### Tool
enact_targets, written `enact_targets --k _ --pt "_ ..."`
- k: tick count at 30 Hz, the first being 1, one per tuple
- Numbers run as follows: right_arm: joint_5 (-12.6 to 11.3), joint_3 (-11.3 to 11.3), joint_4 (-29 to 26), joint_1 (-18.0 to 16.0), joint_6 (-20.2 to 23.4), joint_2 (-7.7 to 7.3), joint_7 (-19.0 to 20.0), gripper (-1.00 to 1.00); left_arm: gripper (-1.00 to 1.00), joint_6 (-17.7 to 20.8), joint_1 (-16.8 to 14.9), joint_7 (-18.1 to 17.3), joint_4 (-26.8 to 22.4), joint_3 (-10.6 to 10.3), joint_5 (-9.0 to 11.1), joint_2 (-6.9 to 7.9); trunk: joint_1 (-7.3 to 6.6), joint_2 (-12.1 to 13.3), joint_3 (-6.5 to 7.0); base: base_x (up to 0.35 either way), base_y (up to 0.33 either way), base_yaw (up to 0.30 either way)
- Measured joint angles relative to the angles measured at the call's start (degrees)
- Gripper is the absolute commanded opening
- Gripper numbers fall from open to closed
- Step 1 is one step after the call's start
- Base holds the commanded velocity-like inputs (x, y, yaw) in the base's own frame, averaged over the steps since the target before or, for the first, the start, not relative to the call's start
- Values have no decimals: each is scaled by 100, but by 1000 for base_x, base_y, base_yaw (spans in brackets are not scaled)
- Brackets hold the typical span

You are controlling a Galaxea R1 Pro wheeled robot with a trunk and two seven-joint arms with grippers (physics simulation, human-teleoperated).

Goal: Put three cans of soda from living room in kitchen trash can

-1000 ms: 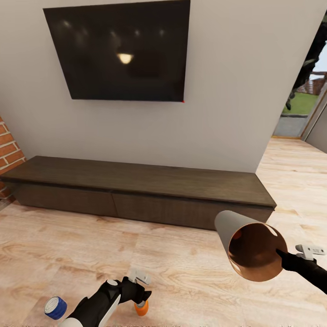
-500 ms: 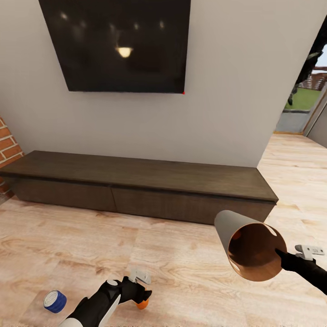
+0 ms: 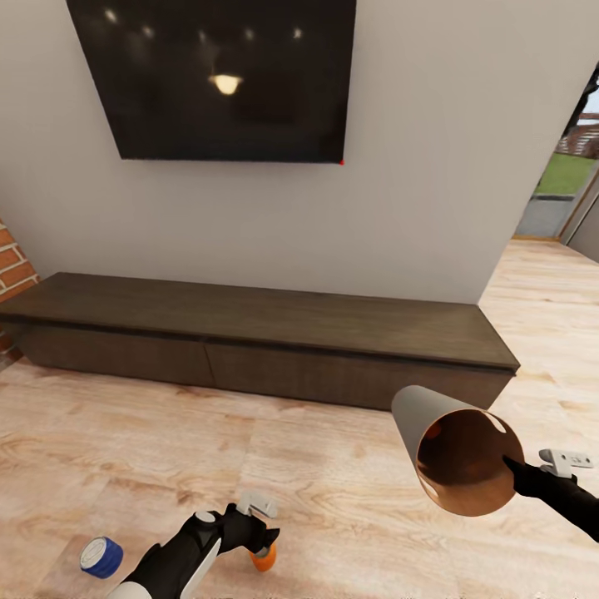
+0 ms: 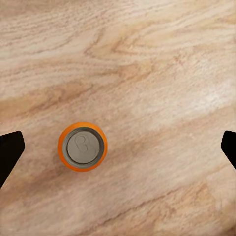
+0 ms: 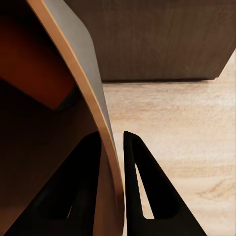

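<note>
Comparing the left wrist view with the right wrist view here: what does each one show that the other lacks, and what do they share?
Left wrist: an upright orange soda can seen from above, standing between the wide-open fingertips of the left gripper.
Right wrist: the right gripper pinching the trash can rim, one finger inside, one outside, with the dark cabinet behind.
Both: the wood-plank floor.

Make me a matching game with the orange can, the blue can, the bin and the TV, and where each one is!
Things:
1. orange soda can
2. blue can
3. trash can
4. TV

Places:
A. hanging on the wall above the long dark cabinet
B. standing on the wood floor under the open left gripper
C. held up by its rim in the right gripper
D. standing upright on the floor, near the left arm

Pairs: 1-B, 2-D, 3-C, 4-A
</note>
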Motion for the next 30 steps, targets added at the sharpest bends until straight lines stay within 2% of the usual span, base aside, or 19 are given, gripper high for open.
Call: enact_targets --k 4,22,30 --pt "-1 -4 1 0 0 1 -2 -100 100 -1 0 3 0 0 0 0 0 0 -36 4 3 0" --pt "9 0 2 0 -8 10 -2 -100 100 8 0 -1 43 9 9 -2 395 -720 -521 0 0 0" --pt "9 0 1 0 -9 18 -11 -100 100 -2 0 0 7 9 9 0 395 -722 -593 0 0 0"
